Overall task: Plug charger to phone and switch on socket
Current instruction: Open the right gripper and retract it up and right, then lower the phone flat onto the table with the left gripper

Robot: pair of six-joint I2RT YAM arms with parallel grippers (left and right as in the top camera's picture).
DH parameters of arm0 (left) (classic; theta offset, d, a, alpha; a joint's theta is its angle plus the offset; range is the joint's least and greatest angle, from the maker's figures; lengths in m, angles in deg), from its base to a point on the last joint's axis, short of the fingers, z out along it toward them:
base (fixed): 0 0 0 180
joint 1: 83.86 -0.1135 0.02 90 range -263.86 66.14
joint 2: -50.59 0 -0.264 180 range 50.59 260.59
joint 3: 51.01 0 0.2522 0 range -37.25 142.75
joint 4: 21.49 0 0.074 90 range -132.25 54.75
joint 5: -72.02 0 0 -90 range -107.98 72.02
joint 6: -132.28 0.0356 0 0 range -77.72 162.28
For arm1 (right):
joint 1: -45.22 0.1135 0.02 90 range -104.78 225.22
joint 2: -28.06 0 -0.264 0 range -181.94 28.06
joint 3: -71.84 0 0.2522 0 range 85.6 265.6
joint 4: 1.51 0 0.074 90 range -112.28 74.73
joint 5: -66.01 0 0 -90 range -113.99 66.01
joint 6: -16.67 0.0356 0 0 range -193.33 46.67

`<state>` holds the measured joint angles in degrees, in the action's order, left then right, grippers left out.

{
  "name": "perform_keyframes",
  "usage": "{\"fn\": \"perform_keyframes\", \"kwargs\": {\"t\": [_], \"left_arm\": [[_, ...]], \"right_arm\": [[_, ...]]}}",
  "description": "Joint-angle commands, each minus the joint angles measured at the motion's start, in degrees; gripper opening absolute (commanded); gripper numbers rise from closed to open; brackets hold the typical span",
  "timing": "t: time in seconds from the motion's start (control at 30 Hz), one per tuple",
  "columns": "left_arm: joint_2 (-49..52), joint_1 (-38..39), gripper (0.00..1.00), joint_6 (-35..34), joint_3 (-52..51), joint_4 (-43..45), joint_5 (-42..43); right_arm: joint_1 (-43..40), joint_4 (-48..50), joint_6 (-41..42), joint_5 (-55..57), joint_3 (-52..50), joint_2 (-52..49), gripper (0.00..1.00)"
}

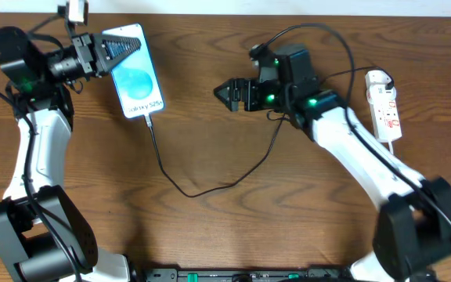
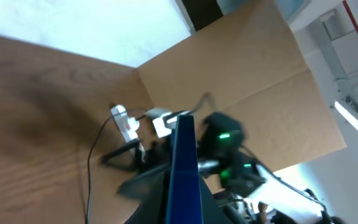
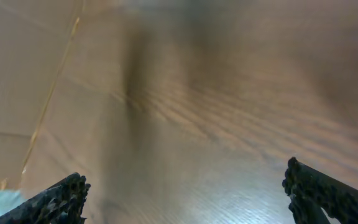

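Phone (image 1: 135,82) at the far left of the counter (image 1: 210,235), top end clamped in the left end effector (image 1: 120,48); charger (image 1: 196,193) tip apparently seated at its lower edge. Right end effector (image 1: 225,95) spread wide, empty, well apart from the socket (image 1: 384,106). Risks snagging the cable looped near that arm on any reach toward the switch, likely yanking the tip out.

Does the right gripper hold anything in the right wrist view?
No, the right gripper is open, and only the wooden table shows between its jaws.
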<state>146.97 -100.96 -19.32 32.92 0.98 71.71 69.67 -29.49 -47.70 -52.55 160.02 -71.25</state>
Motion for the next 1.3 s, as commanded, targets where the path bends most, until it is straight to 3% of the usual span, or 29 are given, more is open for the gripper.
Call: {"fn": "perform_keyframes", "kwargs": {"t": [0.0,0.5,0.9,1.27], "left_arm": [[-0.9,-0.3,0.07,5.3,-2.2,-2.0,-1.1],[-0.9,-0.3,0.07,21.1,-12.1,-20.5,-12.0],[-0.9,-0.3,0.07,34.0,-14.8,-37.2,-24.0],[-0.9,0.1,0.07,41.1,-14.8,-50.3,-35.8]], "right_arm": [[-0.1,-2.2,-2.6,7.5,0.7,4.4,0.99],[-0.1,-6.4,-3.5,9.7,0.7,7.2,0.99],[-0.1,-6.4,-3.9,9.8,0.7,7.2,0.99],[-0.1,-6.4,-4.0,9.8,0.7,7.2,0.99]]}}
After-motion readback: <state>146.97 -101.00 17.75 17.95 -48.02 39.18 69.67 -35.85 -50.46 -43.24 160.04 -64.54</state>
